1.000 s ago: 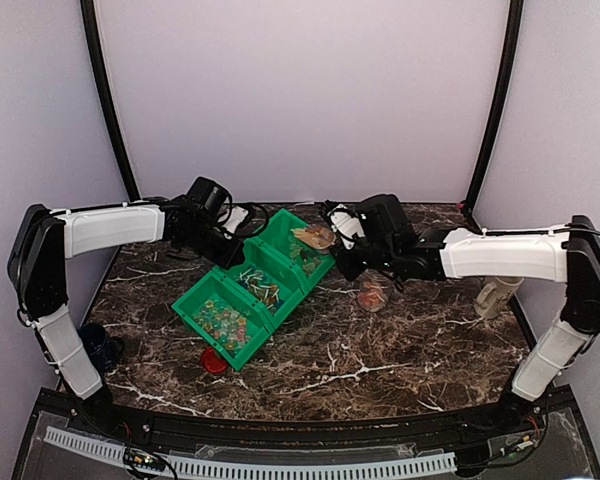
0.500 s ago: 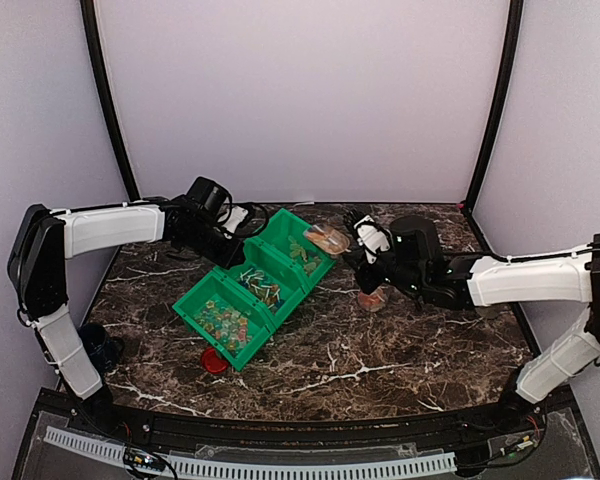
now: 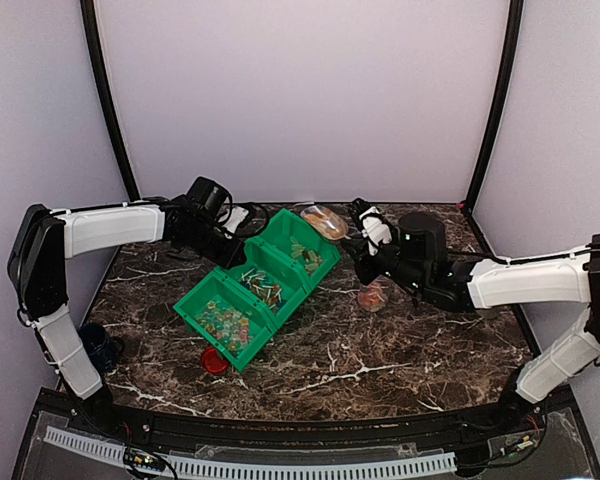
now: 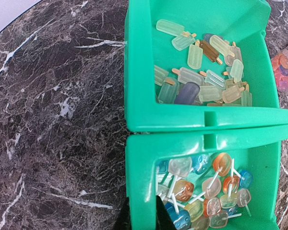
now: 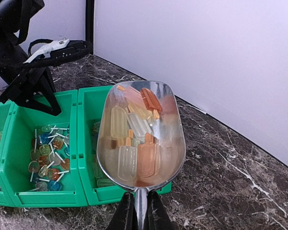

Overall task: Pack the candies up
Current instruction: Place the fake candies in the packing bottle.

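My right gripper (image 5: 141, 213) is shut on the handle of a metal scoop (image 5: 141, 132), which holds several popsicle-shaped candies (image 5: 134, 143), orange, tan and pale. In the top view the scoop (image 3: 323, 220) hangs above the right end of the far green bin (image 3: 300, 248). That bin holds more popsicle candies (image 4: 201, 72). Lollipop candies (image 4: 206, 187) fill the middle bin and round candies (image 3: 220, 322) fill the near one. My left gripper (image 4: 141, 218) is shut on the middle bin's left wall, one finger on each side of it.
A clear container of pink and orange sweets (image 3: 372, 296) stands on the marble table (image 3: 380, 360), right of the bins and below my right wrist. A round red lid (image 3: 214, 361) lies by the near bin's front corner. A dark blue object (image 3: 98, 345) sits at the table's left edge.
The right gripper has shifted slightly and risen a little. The loaded scoop has lifted from over the far bin toward its back right end. The left arm has not moved.
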### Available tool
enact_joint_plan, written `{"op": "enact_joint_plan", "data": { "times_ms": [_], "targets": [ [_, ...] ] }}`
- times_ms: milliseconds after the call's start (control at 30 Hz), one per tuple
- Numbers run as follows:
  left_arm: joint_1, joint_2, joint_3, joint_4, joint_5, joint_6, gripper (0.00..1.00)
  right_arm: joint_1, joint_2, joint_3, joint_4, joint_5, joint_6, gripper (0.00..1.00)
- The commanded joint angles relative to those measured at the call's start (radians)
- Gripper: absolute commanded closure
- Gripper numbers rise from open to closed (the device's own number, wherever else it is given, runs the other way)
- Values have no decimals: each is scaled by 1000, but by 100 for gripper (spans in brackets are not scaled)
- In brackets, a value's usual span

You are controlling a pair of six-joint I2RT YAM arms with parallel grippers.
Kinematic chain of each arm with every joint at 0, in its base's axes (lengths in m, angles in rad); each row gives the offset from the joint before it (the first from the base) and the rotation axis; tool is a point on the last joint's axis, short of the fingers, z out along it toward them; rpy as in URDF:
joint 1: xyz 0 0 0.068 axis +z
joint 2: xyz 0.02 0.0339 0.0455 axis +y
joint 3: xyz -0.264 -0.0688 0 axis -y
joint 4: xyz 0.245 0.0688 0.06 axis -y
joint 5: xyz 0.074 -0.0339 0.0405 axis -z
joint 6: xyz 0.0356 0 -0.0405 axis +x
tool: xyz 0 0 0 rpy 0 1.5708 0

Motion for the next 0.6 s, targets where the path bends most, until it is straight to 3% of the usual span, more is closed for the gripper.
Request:
{"op": "enact_joint_plan", "data": {
  "times_ms": [0,300,567],
  "targets": [
    [4,-30,62,73,55,-35,100,-9,-46,-58,179,18,33,100],
    [5,-41,50,72,55,-43,100,-9,-80,-47,146,80,41,100],
    [4,-42,49,68,51,-47,100,-10,-244,62,-340,172,93,100]
  ]
}}
